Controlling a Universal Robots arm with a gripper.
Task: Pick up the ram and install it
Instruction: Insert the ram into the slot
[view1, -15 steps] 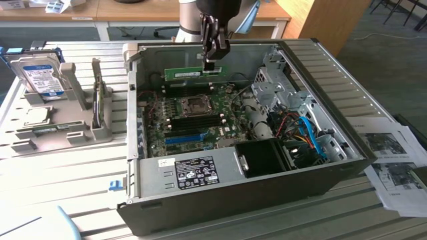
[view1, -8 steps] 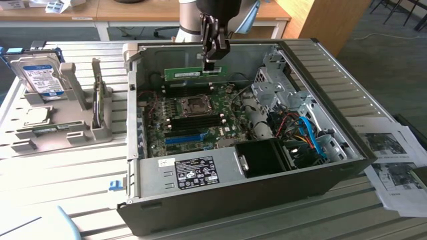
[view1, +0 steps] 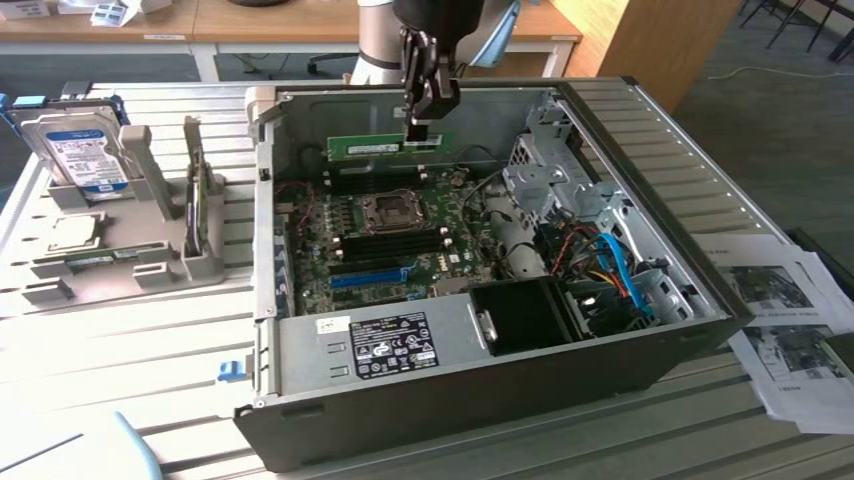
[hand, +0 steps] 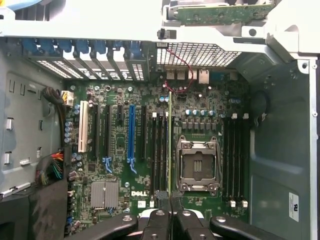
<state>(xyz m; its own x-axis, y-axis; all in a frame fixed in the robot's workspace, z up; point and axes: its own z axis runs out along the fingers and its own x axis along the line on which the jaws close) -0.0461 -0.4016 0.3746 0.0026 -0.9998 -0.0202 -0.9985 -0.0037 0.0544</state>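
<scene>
Evidently the claw (view1: 423, 128) was closed on the ram (view1: 380, 147), holding it edge-down above the black slots (view1: 380, 182) of the board (view1: 400, 262) inside the case (view1: 454, 400). Judged risk: any skew against a slot could jam it, strain the board or shift the grip

Only thing I can actually read is the white DELL logo (hand: 138, 192) printed on the motherboard (hand: 120, 150), just beside the little silver heatsink (hand: 104, 194) in the wrist view. Everything else is a no-go. The black-and-white sticker (view1: 391, 342) on the grey metal panel of the PC case (view1: 694, 190) has a bunch of symbols and fine print, all illegible. Same story for the blue-and-white label on the hard drive (view1: 83, 150), the pale sticker on the ram (view1: 380, 147), the printed sheets (view1: 787, 300) on the bench (view1: 134, 350), and a tiny white sticker (hand: 293, 206) on the case wall.
</scene>
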